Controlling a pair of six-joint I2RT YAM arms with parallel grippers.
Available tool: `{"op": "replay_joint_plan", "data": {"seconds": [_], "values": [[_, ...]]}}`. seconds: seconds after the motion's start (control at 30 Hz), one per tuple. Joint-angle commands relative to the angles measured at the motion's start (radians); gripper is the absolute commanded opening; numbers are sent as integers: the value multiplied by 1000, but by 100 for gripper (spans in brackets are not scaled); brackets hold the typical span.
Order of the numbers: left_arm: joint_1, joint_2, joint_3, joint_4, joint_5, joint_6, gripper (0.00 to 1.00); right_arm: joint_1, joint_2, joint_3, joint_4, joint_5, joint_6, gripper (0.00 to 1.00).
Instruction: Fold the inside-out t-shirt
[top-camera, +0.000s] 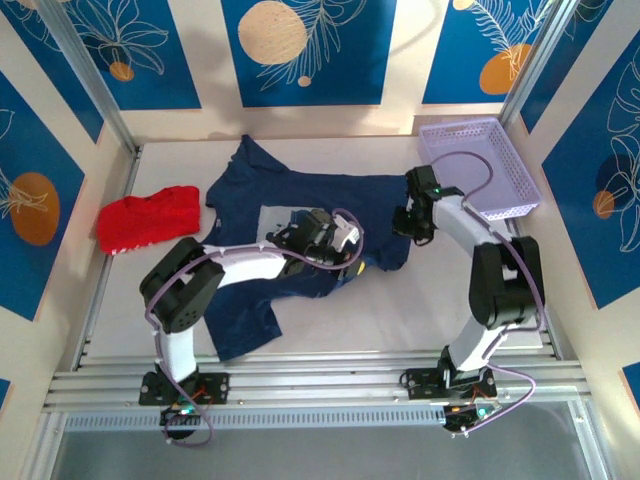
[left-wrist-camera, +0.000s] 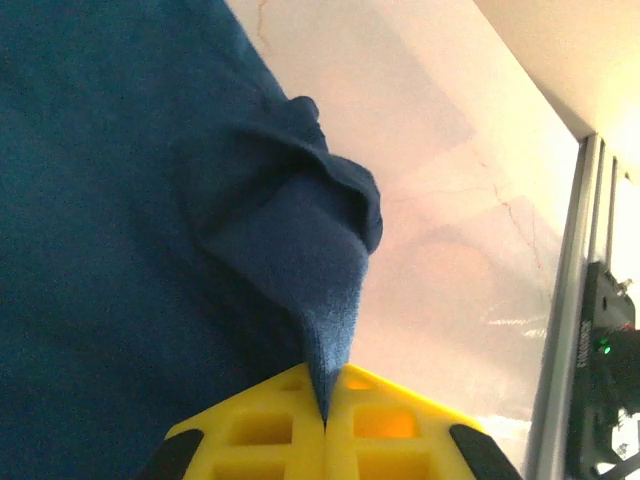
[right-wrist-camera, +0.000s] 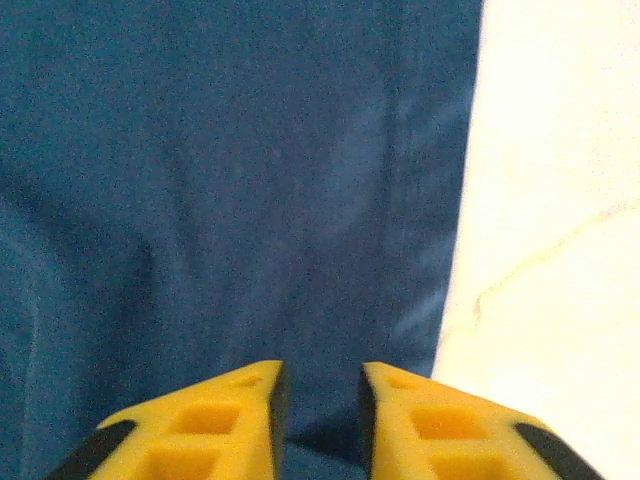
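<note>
The inside-out t-shirt (top-camera: 300, 200) is dark navy and lies spread across the middle of the table, with one part trailing toward the near left. My left gripper (top-camera: 345, 255) is raised over its near edge. In the left wrist view its yellow fingers (left-wrist-camera: 270, 430) are shut on a pinched peak of the navy cloth (left-wrist-camera: 300, 240), which rises bunched from the jaws beside the bare table. My right gripper (top-camera: 415, 228) hovers at the shirt's right edge. In the right wrist view this gripper (right-wrist-camera: 320, 405) is open, with flat navy cloth (right-wrist-camera: 250, 180) below the gap.
A bright red garment (top-camera: 148, 218) lies at the left side of the table. A lilac plastic basket (top-camera: 478, 165) stands at the back right. Aluminium rails (top-camera: 320, 385) run along the near edge, and bare white table (right-wrist-camera: 560, 250) shows right of the shirt.
</note>
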Motion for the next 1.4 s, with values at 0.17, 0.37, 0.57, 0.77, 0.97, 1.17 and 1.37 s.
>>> {"op": "replay_joint_plan", "data": {"seconds": [0.17,0.37,0.57,0.77,0.97,1.17,1.37], "values": [[40,66,32,1,50,-213,0,33,-169,-124,-53,-138,3,42],[40,85,51,-7,72,-226,0,118,-401,-342,36,-194,112,52],[40,85,60,-10,80,-225,0,189,-338,-352,108,-102,122,56],[39,81,60,-15,88,-218,0,209,-253,-346,169,-39,131,55],[40,71,49,-18,90,-214,0,186,-197,-328,139,92,115,44],[39,57,47,-31,82,-201,0,152,-216,-329,117,120,89,24],[39,58,43,-27,89,-201,0,128,-211,-312,123,82,57,5]]}}
